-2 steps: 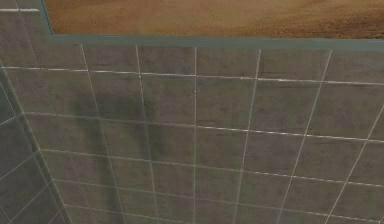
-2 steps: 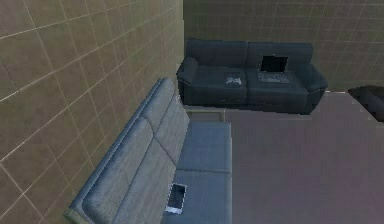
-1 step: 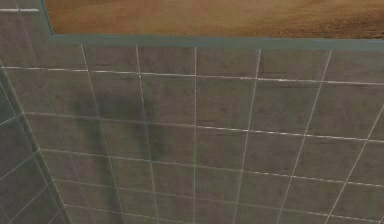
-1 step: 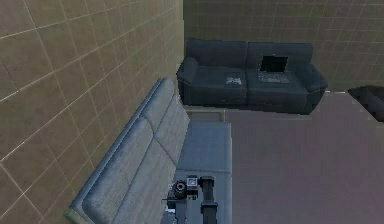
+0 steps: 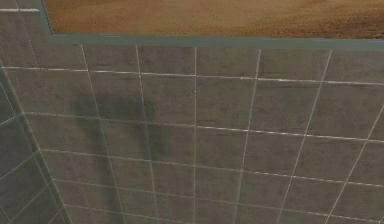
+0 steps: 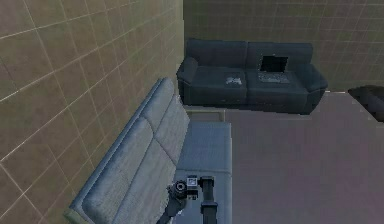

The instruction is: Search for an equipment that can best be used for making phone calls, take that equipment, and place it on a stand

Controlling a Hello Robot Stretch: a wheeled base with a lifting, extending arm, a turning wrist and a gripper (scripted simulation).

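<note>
Grey-blue sofa [image 6: 135,160] is sitting behind the gripper [image 6: 169,206], so I cannot tell whether it is carrying anything; finding the phone and stand is seemingly pending.

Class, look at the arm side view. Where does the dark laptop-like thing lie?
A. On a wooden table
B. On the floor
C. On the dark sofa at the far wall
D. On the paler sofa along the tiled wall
C: the dark laptop-like thing rests on the seat of the dark sofa, toward its right end, well apart from the paler sofa.
</note>
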